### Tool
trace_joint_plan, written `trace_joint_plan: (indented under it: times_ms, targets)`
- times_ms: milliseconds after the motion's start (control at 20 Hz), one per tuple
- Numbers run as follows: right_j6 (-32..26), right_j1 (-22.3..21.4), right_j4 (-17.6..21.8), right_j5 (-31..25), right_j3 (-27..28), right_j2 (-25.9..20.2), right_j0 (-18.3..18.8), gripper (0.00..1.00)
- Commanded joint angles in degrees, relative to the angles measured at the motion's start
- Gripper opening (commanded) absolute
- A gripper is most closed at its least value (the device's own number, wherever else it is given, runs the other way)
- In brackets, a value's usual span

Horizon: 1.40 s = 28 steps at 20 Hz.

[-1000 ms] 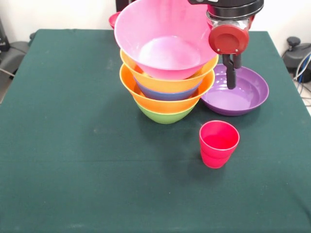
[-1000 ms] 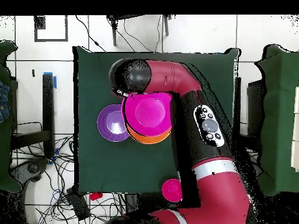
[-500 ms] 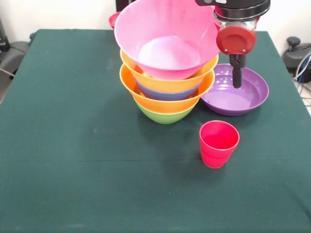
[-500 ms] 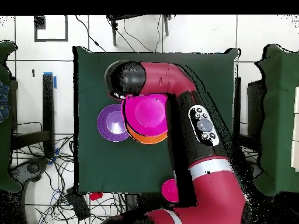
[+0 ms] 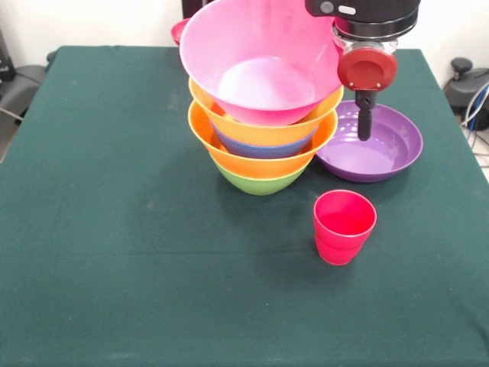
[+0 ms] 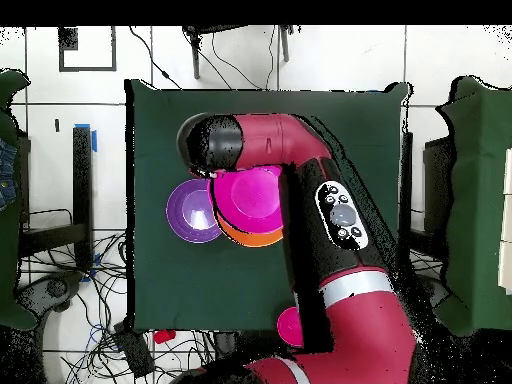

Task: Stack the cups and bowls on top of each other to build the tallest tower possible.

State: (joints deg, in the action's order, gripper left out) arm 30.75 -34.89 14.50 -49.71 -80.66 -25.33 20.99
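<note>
The tower (image 5: 261, 130) stands mid-table: a green bowl (image 5: 260, 182) as base, then an orange bowl (image 5: 256, 159), a blue bowl (image 5: 263, 148), a second orange bowl (image 5: 267, 128) and a large pink bowl (image 5: 260, 61) on top. From above, the pink bowl (image 6: 250, 193) covers most of it. My gripper (image 5: 364, 126) hangs empty above the purple bowl (image 5: 374, 149), just right of the tower. A red cup (image 5: 344, 227) stands upright nearer the front. In the overhead view the arm's wrist (image 6: 205, 145) hides the gripper and the cup.
A small red bowl (image 5: 179, 30) sits at the table's far edge behind the tower; from above, the small red bowl (image 6: 289, 327) is half under the arm. The purple bowl (image 6: 193, 211) touches the tower's side. Cables and chairs surround the table (image 6: 160, 280).
The gripper drifted a little right over the purple bowl, then came back left. The arm's elbow shifted in the overhead view. Bowls and cup have not moved.
</note>
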Motion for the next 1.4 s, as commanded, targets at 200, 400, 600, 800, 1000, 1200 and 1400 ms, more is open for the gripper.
trace_joint_plan:
  times_ms: [200,400,600,800,1000,1200,1400]
  targets:
    - [-7.33,6.06,9.76,1.01,-4.9,-4.03,-0.71,1.0]
    - [-5.4,6.08,9.31,-0.6,-5.99,-4.62,-0.7,1.0]
    - [-4.44,5.86,8.92,-1.38,-6.25,-5.46,-0.47,1.0]
    - [-3.52,5.72,9.23,0.48,-6.87,-6.45,-0.7,1.0]
    - [-3.62,5.59,8.54,-0.41,-7.68,-7.43,0.09,1.0]
    - [-4.79,4.3,8.11,-2.61,-8.67,-8.33,1.27,1.0]
    - [-5.06,3.82,8.28,-3.9,-8.67,-8.59,1.77,1.0]
